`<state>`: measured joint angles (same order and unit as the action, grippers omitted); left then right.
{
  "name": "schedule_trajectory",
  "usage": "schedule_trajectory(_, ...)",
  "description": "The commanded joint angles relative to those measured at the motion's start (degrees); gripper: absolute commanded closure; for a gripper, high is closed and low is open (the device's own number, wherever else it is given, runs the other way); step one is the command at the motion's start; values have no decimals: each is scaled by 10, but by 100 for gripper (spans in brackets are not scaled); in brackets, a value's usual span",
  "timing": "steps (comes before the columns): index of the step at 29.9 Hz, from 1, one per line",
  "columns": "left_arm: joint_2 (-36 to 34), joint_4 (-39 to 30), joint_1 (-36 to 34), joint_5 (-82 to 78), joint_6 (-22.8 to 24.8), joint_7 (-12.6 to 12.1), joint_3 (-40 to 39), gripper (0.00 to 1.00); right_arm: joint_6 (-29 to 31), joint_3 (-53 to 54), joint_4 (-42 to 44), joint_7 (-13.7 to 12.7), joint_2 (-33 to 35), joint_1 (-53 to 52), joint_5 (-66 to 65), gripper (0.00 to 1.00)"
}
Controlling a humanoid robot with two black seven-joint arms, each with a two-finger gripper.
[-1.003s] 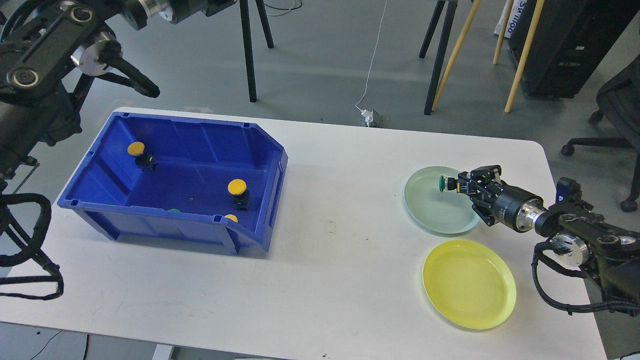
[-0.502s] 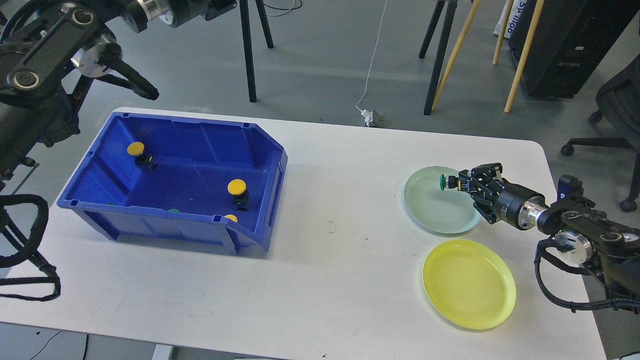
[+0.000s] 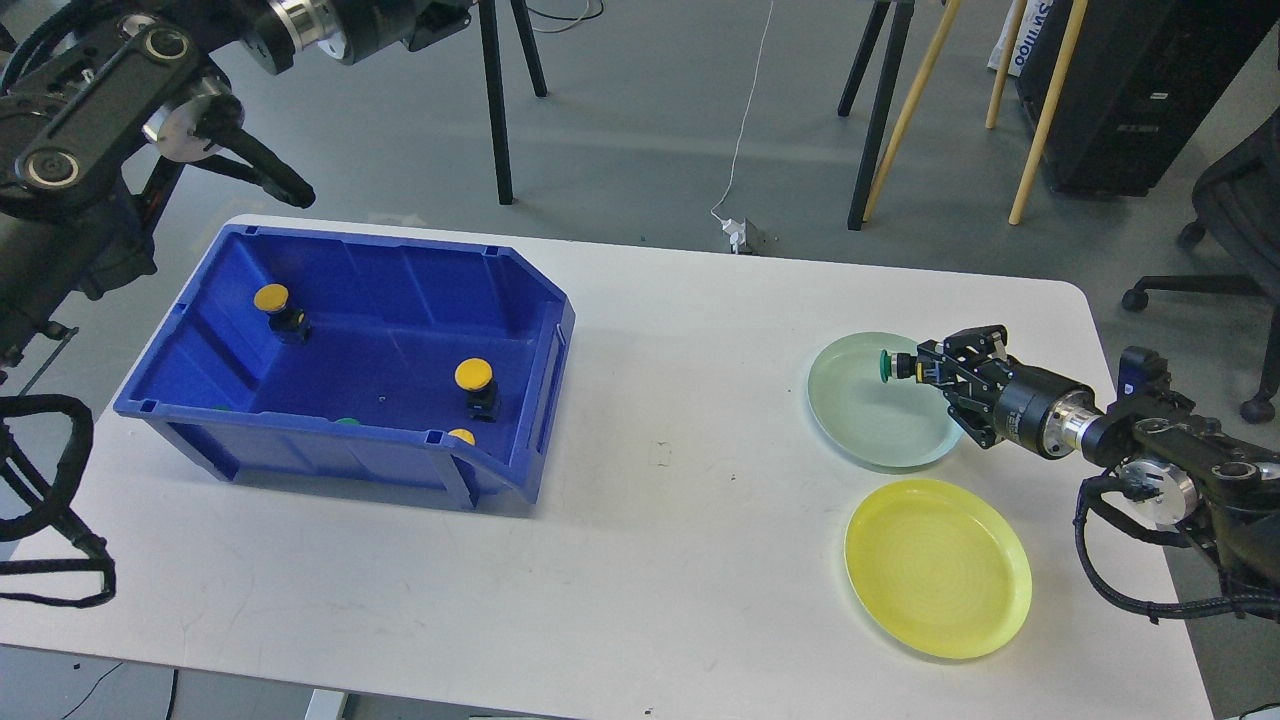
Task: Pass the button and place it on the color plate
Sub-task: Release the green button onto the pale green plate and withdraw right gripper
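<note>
Holding green button [image 3: 886,366] in right gripper [image 3: 912,368], fingers clamped on its black body, cap pointing sideways over green plate [image 3: 870,425]: colour match, ready for drop. Yellow plate [image 3: 938,567] nearer me, unused. Left gripper out of view, open.

A white table [image 3: 680,480] with rounded corners carries three things. A blue bin [image 3: 345,420] sits on its left half, its open sloped front facing the near right. On the right side lie two plates, well apart from the bin: a pale green plate [image 3: 860,430] farther back and a yellow plate [image 3: 937,567] just in front of it.
</note>
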<state>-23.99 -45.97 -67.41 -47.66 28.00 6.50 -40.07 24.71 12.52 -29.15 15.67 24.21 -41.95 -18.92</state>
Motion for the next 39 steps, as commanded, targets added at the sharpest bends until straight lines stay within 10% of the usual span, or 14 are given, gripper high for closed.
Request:
schedule_trajectory(1, 0, 0, 1, 0, 0, 1, 0, 5, 0, -1, 2, 3, 1, -2, -1, 1)
schedule_trajectory(8, 0, 0, 1, 0, 0, 1, 0, 5, -8, 0, 0, 61, 0, -1, -8, 33)
schedule_trajectory(14, 0, 0, 4, -1, 0, 1, 0, 5, -5, -1, 4, 51, 0, 0, -13, 89)
schedule_trajectory(17, 0, 1, 5, -1, 0, 1, 0, 5, -3, -1, -1, 29, -1, 0, -21, 100)
schedule_trajectory(21, 0, 1, 4, -1, 0, 1, 0, 5, -3, -1, 4, 21, 0, -1, -21, 92)
schedule_trajectory(24, 0, 1, 5, -1, 0, 1, 0, 5, -3, 2, 2, 8, -2, -1, -19, 39)
schedule_trajectory(25, 0, 1, 5, -1, 0, 1, 0, 5, -7, 7, 3, 1, -4, -1, -16, 6)
schedule_trajectory(39, 0, 1, 6, -1, 0, 0, 1, 5, -3, 18, 4, -14, 1, -1, -11, 1)
